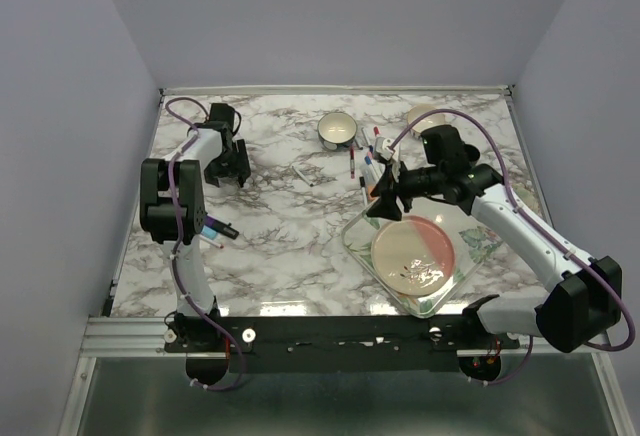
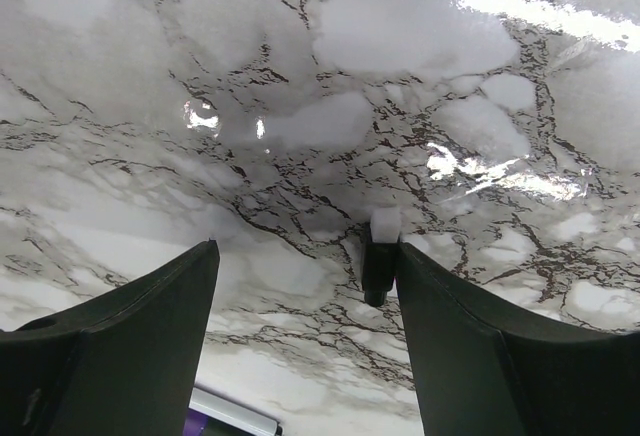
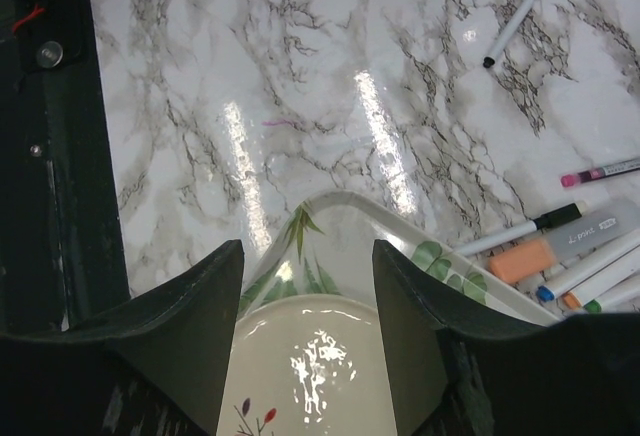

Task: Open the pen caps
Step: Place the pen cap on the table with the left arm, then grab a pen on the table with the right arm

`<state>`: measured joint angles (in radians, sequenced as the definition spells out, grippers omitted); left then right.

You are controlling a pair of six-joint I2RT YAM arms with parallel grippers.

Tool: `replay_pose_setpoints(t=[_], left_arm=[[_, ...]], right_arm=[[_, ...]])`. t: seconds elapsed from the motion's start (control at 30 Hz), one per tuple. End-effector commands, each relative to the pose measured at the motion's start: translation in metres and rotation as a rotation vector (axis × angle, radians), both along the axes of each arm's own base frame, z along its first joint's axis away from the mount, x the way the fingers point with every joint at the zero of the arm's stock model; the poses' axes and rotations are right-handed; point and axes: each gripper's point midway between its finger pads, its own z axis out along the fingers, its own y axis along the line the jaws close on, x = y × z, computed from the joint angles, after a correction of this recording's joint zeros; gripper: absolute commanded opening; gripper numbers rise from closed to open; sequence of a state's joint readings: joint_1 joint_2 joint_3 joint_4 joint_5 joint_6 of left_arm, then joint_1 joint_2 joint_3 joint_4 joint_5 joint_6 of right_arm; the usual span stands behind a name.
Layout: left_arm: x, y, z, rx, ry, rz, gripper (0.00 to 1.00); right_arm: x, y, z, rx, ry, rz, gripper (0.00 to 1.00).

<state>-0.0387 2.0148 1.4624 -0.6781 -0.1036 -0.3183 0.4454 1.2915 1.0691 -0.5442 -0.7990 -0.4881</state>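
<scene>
My left gripper (image 1: 232, 171) (image 2: 305, 251) stands open low over the marble at the far left. A short black pen cap (image 2: 377, 268) with a white stub at its far end rests against the inner face of its right finger; whether it lies on the table I cannot tell. A white pen barrel with purple (image 2: 228, 416) shows below the jaws. My right gripper (image 1: 383, 206) (image 3: 308, 248) is open and holds nothing, above the tray's corner. Several capped pens (image 1: 368, 161) (image 3: 560, 251) lie beside the tray. A lone black-tipped pen (image 1: 308, 178) (image 3: 510, 26) lies apart.
A glass tray with leaf print (image 1: 362, 246) (image 3: 330, 206) holds a pink and cream plate (image 1: 413, 253) (image 3: 310, 366). A bowl (image 1: 337, 130) and a cup (image 1: 425, 114) stand at the back. Grey walls close in three sides of the table.
</scene>
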Motion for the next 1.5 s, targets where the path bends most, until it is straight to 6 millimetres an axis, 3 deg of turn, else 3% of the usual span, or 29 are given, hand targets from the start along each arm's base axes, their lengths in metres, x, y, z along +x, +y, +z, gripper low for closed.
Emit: replay_pose_setpoints(t=[0.0,0.07,0.1,0.17,0.3,0.5,0.53,0.57,0.63,0.67,0.7,0.73,0.77,0.8,0.83,0.87,0.9,0.93,0.97,1.0,1.03,1.07,1.1,1.13,1.23,1.27,1.47], left_arm=[[0.007,0.001,0.038,-0.038,-0.105,0.008,0.79],[0.012,-0.002,0.055,-0.065,-0.166,0.007,0.80],[0.015,-0.005,0.074,-0.087,-0.219,0.001,0.81],[0.014,-0.020,0.087,-0.180,-0.270,-0.018,0.81],[0.003,-0.042,0.120,-0.307,-0.386,-0.048,0.81],[-0.050,-0.057,0.176,-0.402,-0.685,-0.102,0.83],[-0.067,-0.057,0.192,-0.405,-0.801,-0.123,0.85],[-0.076,-0.057,0.200,-0.404,-0.851,-0.135,0.92],[-0.098,-0.052,0.215,-0.352,-0.958,-0.169,0.98],[-0.104,-0.050,0.219,-0.332,-0.981,-0.181,0.99],[-0.110,-0.047,0.222,-0.310,-0.995,-0.183,0.99],[-0.120,-0.043,0.225,-0.281,-1.015,-0.185,0.99],[-0.124,-0.042,0.227,-0.273,-1.025,-0.184,0.99],[-0.127,-0.041,0.230,-0.268,-1.038,-0.179,0.99],[-0.131,-0.040,0.235,-0.265,-1.064,-0.177,0.99],[-0.133,-0.040,0.236,-0.265,-1.073,-0.181,0.99],[-0.134,-0.040,0.239,-0.261,-1.081,-0.181,0.99],[-0.135,-0.040,0.241,-0.259,-1.086,-0.182,0.99],[-0.136,-0.040,0.242,-0.258,-1.088,-0.188,0.99],[-0.136,-0.041,0.242,-0.261,-1.089,-0.192,0.99],[-0.137,-0.041,0.242,-0.262,-1.085,-0.193,0.99],[-0.137,-0.042,0.242,-0.264,-1.087,-0.197,0.99],[-0.137,-0.042,0.242,-0.265,-1.088,-0.198,0.99],[-0.137,-0.042,0.244,-0.265,-1.094,-0.199,0.99],[-0.139,-0.044,0.243,-0.266,-1.092,-0.204,0.99],[-0.139,-0.043,0.243,-0.263,-1.091,-0.203,0.99],[-0.138,-0.043,0.241,-0.259,-1.084,-0.203,0.99]], right_arm=[[0.000,-0.001,0.006,0.009,-0.002,0.007,0.63],[0.003,-0.002,0.004,0.003,-0.005,-0.002,0.63],[0.004,-0.002,0.003,-0.001,-0.003,-0.006,0.63],[0.007,-0.002,0.001,-0.006,-0.006,-0.020,0.63],[0.028,-0.009,-0.006,-0.038,0.005,-0.145,0.63],[0.088,-0.032,-0.008,-0.090,0.019,-0.504,0.62],[0.093,-0.033,-0.008,-0.088,0.030,-0.526,0.59],[0.098,-0.033,-0.018,-0.106,0.065,-0.544,0.55],[0.112,-0.032,-0.015,-0.107,0.090,-0.582,0.47],[0.114,-0.034,-0.034,-0.157,0.151,-0.590,0.46],[0.120,-0.033,-0.039,-0.178,0.172,-0.596,0.42],[0.131,-0.031,-0.030,-0.178,0.168,-0.601,0.40],[0.131,-0.034,-0.034,-0.214,0.205,-0.607,0.40],[0.140,-0.037,-0.055,-0.268,0.246,-0.622,0.39],[0.157,-0.035,-0.040,-0.256,0.216,-0.633,0.39],[0.161,-0.038,-0.046,-0.290,0.240,-0.643,0.39],[0.171,-0.044,-0.064,-0.340,0.258,-0.656,0.39],[0.182,-0.046,-0.068,-0.361,0.254,-0.668,0.38],[0.196,-0.047,-0.055,-0.367,0.223,-0.683,0.38],[0.208,-0.052,-0.055,-0.399,0.186,-0.693,0.34],[0.216,-0.054,-0.076,-0.447,0.204,-0.691,0.34],[0.229,-0.053,-0.064,-0.444,0.168,-0.696,0.34],[0.237,-0.056,-0.069,-0.466,0.158,-0.694,0.34],[0.242,-0.056,-0.084,-0.491,0.176,-0.688,0.33],[0.261,-0.057,-0.082,-0.499,0.140,-0.688,0.34],[0.264,-0.057,-0.096,-0.522,0.155,-0.679,0.34],[0.291,-0.070,-0.109,-0.535,0.131,-0.696,0.34]])
